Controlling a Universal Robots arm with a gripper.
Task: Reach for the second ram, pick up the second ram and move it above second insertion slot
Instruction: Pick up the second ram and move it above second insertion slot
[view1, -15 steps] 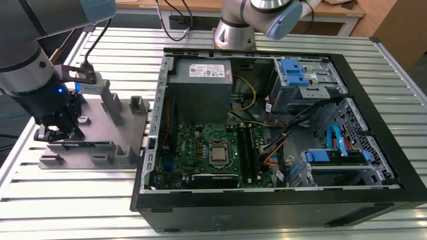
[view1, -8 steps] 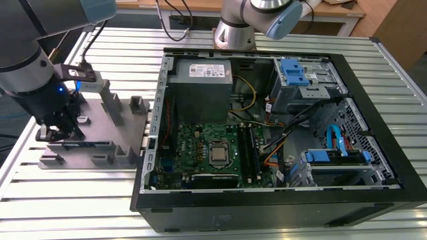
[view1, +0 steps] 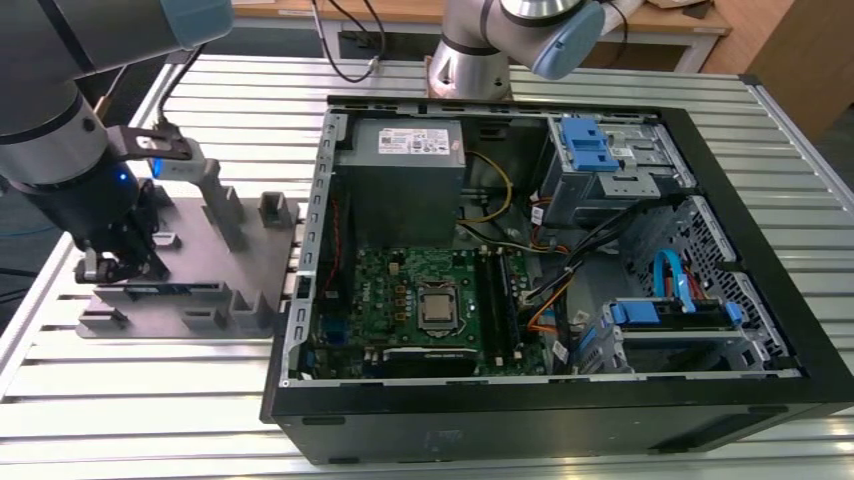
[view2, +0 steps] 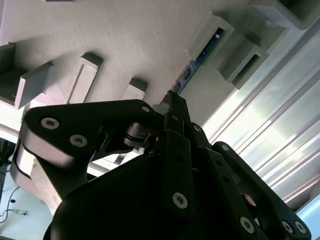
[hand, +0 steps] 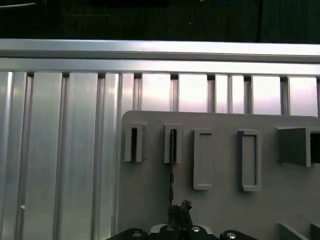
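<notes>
**Claw shut by the second ram at the fixture**

And there was the big slatted metal table (view1: 160, 400), carrying everything. On it, toward the exterior view's right, lay the black computer case (view1: 534, 420), side panel off, with the green motherboard (view1: 400, 290) open to the camera. Behind the case stood the base of another arm (view1: 470, 60).

Over on the exterior view's left the working arm (view1: 67, 130) reached straight down. Below it sat the grey fixture (view1: 254, 255) with its upright blocks, just beside the case wall. Both wrist views showed the fixture's pale plate (hand: 220, 210) and its slotted blocks (view2: 125, 40).

Down to the gripper (view1: 114, 268), low over the end of the fixture farthest from the case. In the second wrist view the black linkages closed to a point at the gripper (view2: 172, 96), fingers drawn nearly together. The first wrist view showed the gripper (hand: 181, 207) from behind, tips close together as well.

By those tips ran the second ram (view2: 200, 57), seen edge-on, thin and dark. It stood on its long edge, one end close to the fingers and the rest passing through slotted blocks. In the first wrist view the second ram (hand: 171, 175) was a fine dark line from the fingertips into one block. It sat in the fixture, not yet lifted and well apart from the case. A small blue label (view2: 218, 36) showed near its far end.
</notes>
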